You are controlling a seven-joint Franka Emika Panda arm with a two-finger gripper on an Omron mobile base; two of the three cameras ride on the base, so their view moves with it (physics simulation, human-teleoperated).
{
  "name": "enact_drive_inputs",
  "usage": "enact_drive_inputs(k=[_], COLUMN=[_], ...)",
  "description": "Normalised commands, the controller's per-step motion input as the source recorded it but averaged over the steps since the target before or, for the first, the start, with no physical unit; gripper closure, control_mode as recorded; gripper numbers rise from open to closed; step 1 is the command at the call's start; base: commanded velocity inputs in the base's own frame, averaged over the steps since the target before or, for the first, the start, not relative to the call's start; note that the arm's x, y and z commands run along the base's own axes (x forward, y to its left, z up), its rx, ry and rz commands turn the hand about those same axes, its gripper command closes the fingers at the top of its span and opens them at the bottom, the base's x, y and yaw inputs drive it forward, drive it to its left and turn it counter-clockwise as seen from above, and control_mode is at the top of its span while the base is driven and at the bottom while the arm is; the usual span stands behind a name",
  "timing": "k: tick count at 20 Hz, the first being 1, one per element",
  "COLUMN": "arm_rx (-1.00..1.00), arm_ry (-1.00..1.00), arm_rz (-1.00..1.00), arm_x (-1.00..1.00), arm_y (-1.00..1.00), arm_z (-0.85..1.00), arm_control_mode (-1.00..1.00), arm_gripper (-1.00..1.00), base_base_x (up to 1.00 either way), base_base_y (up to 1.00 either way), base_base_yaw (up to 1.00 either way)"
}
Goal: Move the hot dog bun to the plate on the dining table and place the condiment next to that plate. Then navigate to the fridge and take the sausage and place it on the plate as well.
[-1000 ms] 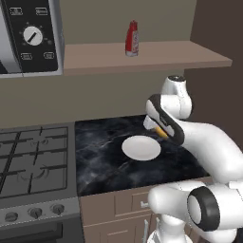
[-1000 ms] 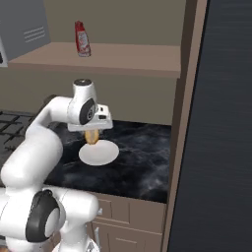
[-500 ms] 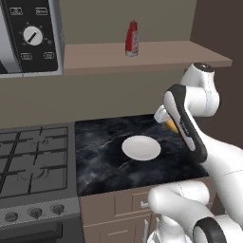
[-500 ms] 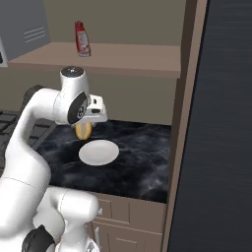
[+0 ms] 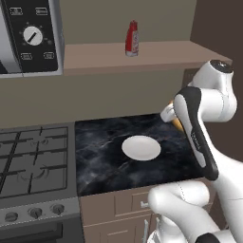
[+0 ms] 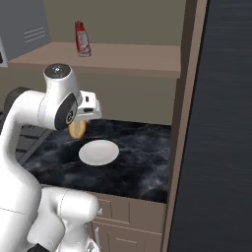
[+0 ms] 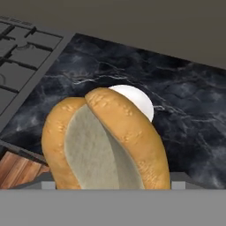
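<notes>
Left base view, going left to right: grey gas hob (image 5: 31, 159) at lower left, then the black marbled worktop (image 5: 104, 156) with a small plain white round plate (image 5: 141, 147) mid-frame, a little red squeeze bottle (image 5: 132, 38) up on the tan wooden shelf (image 5: 95, 56), and on the right the gripper (image 5: 173, 116) lifted above the worktop, clamped on the golden-tan oblong hot dog bun (image 7: 106, 141). Hand view has the bun dead centre, pale split facing the camera, white plate behind it. My guess is it's light and squishy, so hold it gently across the crusty sides mid-length; squeezing near the split could crush it or pop it open.
</notes>
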Motion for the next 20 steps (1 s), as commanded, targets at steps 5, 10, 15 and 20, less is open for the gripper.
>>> enact_drive_inputs(k=[5, 10, 15, 20], arm_rx=[0.0, 0.0, 0.0, 0.0], arm_ry=[0.0, 0.0, 0.0, 0.0], arm_rz=[0.0, 0.0, 0.0, 0.0], arm_x=[-0.02, 0.0, 0.0, 0.0], arm_y=[0.0, 0.0, 0.0, 0.0], arm_z=[0.0, 0.0, 0.0, 0.0], arm_control_mode=[1.0, 1.0, 1.0, 1.0], arm_gripper=[1.0, 1.0, 1.0, 1.0], base_base_x=[-0.68, -1.0, -0.98, -0.78], base_base_y=[0.0, 0.12, 0.29, 0.28], base_base_yaw=[-0.09, -0.32, -0.47, -0.64])
